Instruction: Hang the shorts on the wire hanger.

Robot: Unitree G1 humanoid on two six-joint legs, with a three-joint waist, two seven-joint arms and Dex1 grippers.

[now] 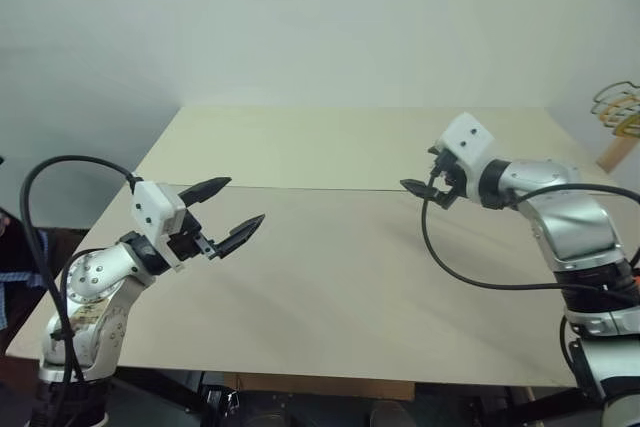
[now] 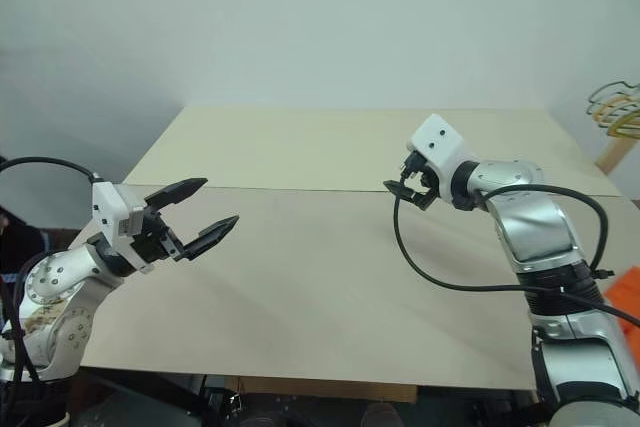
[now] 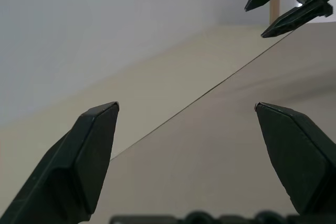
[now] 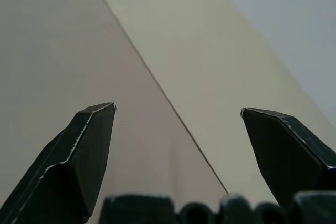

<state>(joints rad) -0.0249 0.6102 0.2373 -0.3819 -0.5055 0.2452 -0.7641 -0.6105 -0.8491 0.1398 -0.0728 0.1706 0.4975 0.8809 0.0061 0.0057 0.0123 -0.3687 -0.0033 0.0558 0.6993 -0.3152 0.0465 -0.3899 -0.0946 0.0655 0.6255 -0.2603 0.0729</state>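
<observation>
A patch of bright orange cloth, the shorts (image 2: 624,295), shows at the right edge, low beside my right arm and off the table. Wire hangers show at the far right, beyond the table. My left gripper (image 1: 245,199) hovers over the near left part of the table, open, with nothing between its black fingers. Over the right side of the table, close to the seam, my right gripper (image 1: 420,172) points left and is open and empty too. The left wrist view looks across the table at the right gripper (image 3: 254,22). The right wrist view has bare table between the fingers (image 4: 84,145).
The table (image 1: 330,147) is made of two pale boards meeting at a seam (image 1: 320,188) running left to right. A bunch of yellowish hangers (image 1: 617,107) sits at the far right beyond the table edge. A black cable (image 1: 470,272) droops from the right wrist.
</observation>
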